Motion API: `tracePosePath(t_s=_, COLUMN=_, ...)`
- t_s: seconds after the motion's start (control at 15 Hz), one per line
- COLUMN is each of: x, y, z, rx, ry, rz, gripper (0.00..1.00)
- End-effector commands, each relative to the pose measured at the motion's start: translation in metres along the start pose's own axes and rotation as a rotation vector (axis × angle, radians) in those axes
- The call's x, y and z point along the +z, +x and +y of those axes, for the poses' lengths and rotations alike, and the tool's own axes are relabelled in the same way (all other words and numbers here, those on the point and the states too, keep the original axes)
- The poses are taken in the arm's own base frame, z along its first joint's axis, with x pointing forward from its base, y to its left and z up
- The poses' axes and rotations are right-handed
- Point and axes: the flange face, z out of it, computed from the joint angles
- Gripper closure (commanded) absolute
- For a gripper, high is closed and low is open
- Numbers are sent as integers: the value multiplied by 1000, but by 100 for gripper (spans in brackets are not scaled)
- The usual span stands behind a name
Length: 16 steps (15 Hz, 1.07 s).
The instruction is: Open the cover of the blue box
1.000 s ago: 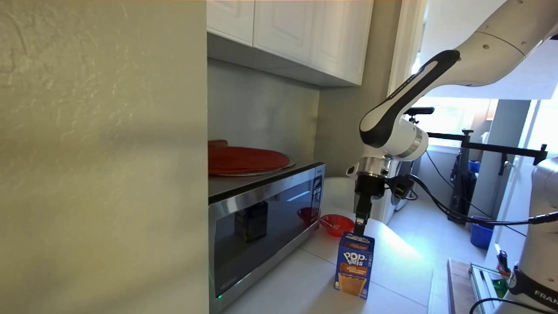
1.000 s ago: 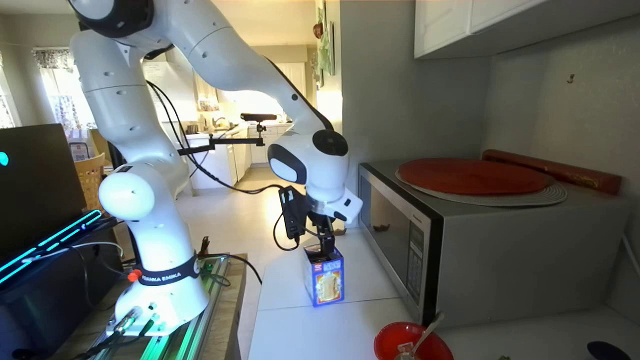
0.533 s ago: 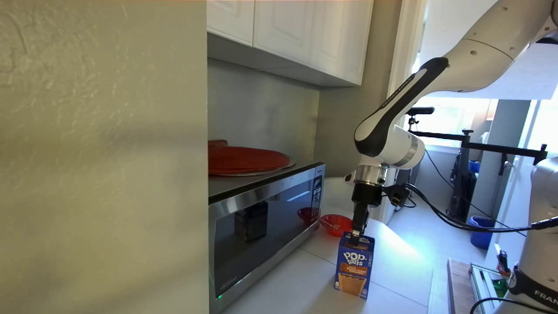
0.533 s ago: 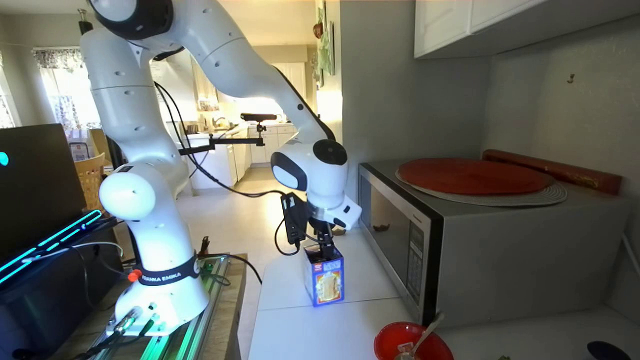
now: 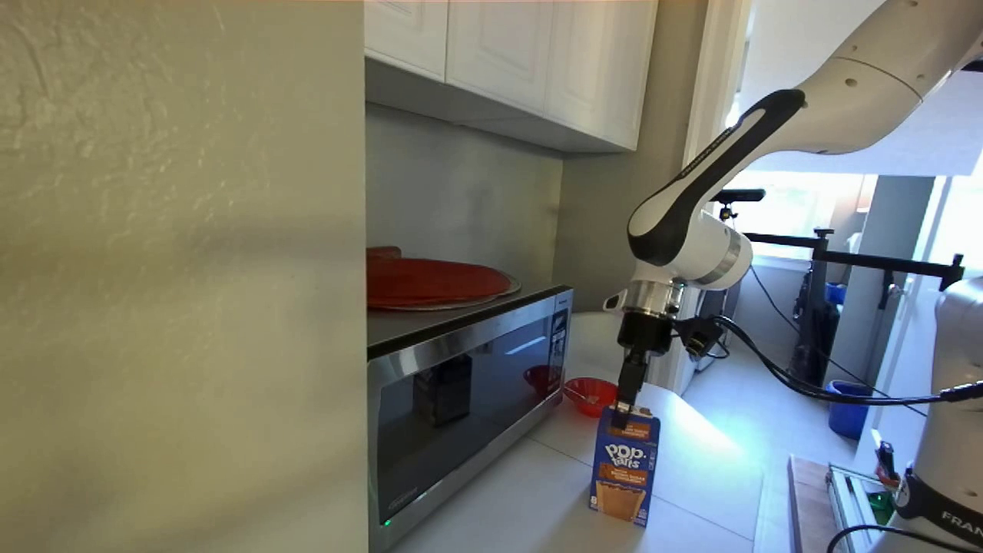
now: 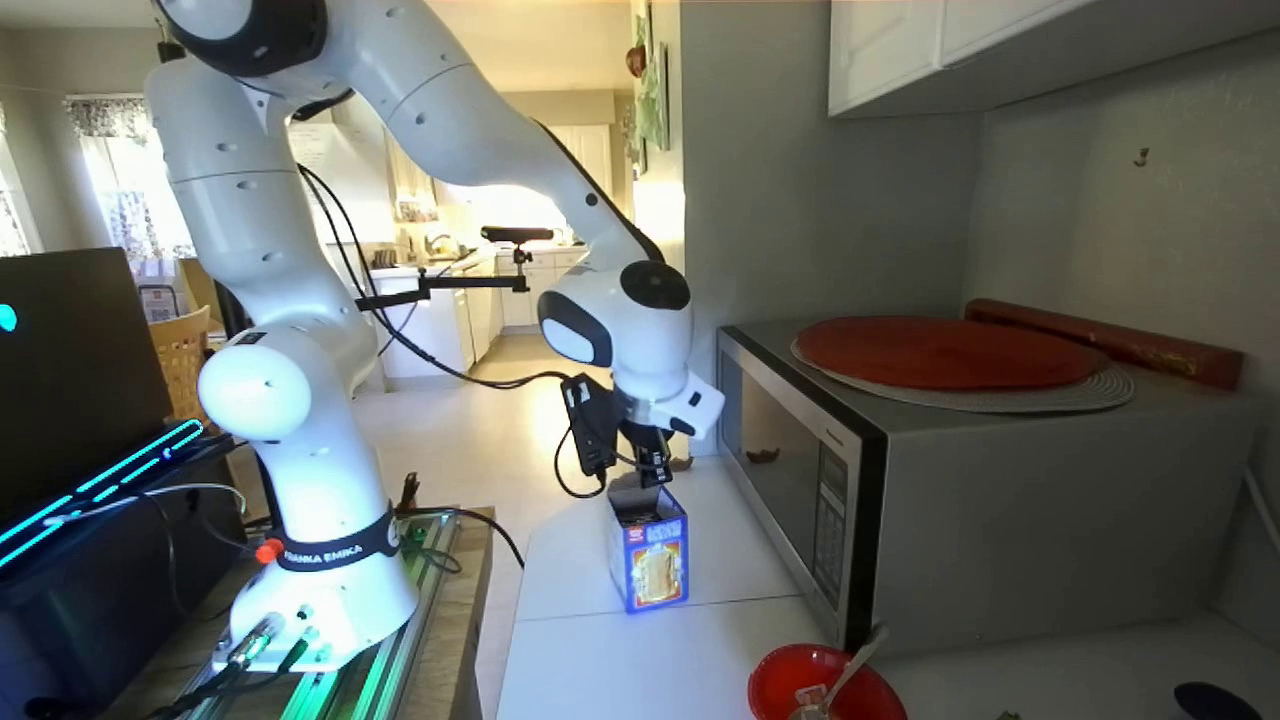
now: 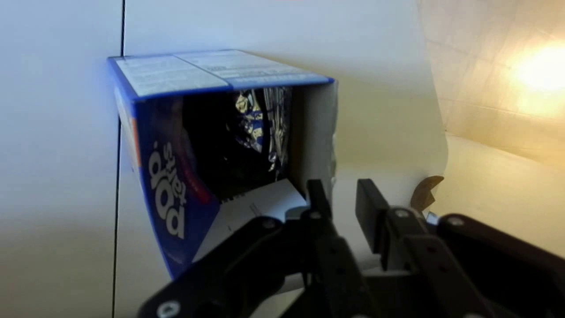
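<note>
Gripper [image 7: 342, 193]: fingers parted in the wrist view, with the pale counter [image 7: 388, 115] showing through the gap. The blue box [image 7: 265, 73] takes up the left and centre of this view. Its mouth is open, and its right wall ends beside the finger on the left of the picture; contact cannot be confirmed. Shiny foil [image 7: 278, 110] sits inside, close to that wall.

In an exterior view, the blue box stands upright on the counter, apart from the microwave [image 5: 468, 384]. The gripper points downward at a slight tilt. Its fingertips [image 5: 622, 416] overlap the top of the box in the picture. The cover [image 5: 636, 430], printed in blue and orange, forms a sloping panel there; its exact angle cannot be read. A red bowl [image 5: 591, 396] rests beyond the box.

In an exterior view, the gripper hangs above the far rim of the blue box, where a pale inner face shows. The red bowl rests nearer the camera and holds a utensil [image 6: 853, 667]. A red round mat [image 6: 945, 352] lies on top of the microwave, with a long red carton [image 6: 1105, 343] behind it.
</note>
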Motion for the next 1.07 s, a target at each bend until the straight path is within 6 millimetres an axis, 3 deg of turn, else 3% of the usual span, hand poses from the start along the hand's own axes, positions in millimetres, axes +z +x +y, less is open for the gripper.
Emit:
tracePosePath(t_s=0.0, x=-11, y=-16, z=-10, rx=-62, ry=-4, rz=26, gripper=100)
tracePosePath(t_s=0.13, x=-6, y=-24, z=-10, rx=-89, ry=-23, rz=15, gripper=100)
tracePosePath(t_s=0.2, x=-5, y=-9, z=-4, rx=-101, ry=-30, rz=6, gripper=100)
tracePosePath(t_s=1.0, x=-17, y=14, z=2, rx=-412, ry=-317, rz=149, gripper=100)
